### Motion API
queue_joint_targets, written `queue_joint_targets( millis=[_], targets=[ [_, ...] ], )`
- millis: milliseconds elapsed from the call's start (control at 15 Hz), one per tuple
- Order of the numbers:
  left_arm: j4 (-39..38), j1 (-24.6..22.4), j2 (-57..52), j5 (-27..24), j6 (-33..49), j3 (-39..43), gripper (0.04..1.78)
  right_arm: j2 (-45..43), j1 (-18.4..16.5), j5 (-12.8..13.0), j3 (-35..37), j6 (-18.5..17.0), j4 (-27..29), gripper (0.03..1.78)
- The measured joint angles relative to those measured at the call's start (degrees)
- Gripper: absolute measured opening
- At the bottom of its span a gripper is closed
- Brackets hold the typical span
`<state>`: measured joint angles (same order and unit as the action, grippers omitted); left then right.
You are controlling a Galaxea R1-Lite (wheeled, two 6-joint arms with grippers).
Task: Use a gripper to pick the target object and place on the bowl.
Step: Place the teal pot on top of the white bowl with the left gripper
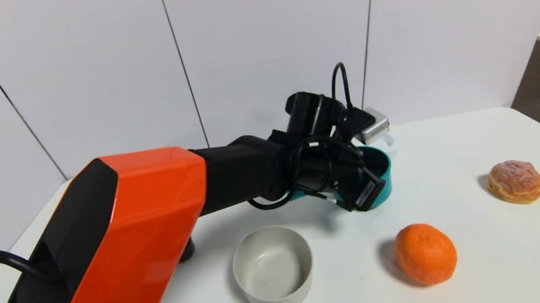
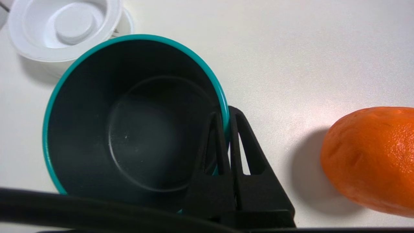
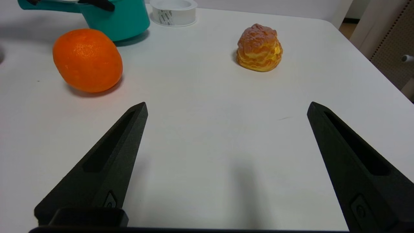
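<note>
Your left pincer (image 2: 225, 116) was pinching the rim of the teal saucepan (image 2: 129, 123), one finger inside against the dark wall and the other outside. The saucepan sat near the middle of the worktop (image 1: 485, 258), at about 1 o'clock from the off-white bowl (image 1: 274, 270) and apart from it. Whether its base touched the worktop could not be told. In the right wrist view the saucepan's straight handle (image 3: 48, 5) showed beside the body. A flat white round dish (image 2: 64, 27) lay just beside the saucepan on its far side. The orange fruit (image 1: 425, 253) lay at 3 o'clock from the bowl, and a cream puff (image 1: 516, 181) sat further on at about 2 o'clock. Your right pincer (image 3: 226, 110) hung low over bare worktop, fingers spread wide, holding nothing.
</note>
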<state>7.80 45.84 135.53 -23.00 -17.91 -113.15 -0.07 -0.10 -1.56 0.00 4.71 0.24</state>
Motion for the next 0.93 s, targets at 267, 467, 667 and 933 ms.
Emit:
queue_joint_targets(
  millis=[267, 467, 667, 933],
  targets=[
    [4.2, -1.5, -3.0, 0.2, -2.8, 0.1, 0.07, 0.0, 0.0, 0.0, 0.0, 0.0, 0.0, 1.71],
    [5.4, -2.1, -4.5, 0.3, -4.1, 0.1, 0.07, 0.0, 0.0, 0.0, 0.0, 0.0, 0.0, 1.71],
    [6.0, -2.3, -5.5, 0.2, -5.0, 0.1, 0.07, 0.0, 0.0, 0.0, 0.0, 0.0, 0.0, 1.71],
    [14.2, -2.5, -9.2, 2.1, -11.3, 0.5, 0.07, 0.0, 0.0, 0.0, 0.0, 0.0, 0.0, 1.71]
  ],
)
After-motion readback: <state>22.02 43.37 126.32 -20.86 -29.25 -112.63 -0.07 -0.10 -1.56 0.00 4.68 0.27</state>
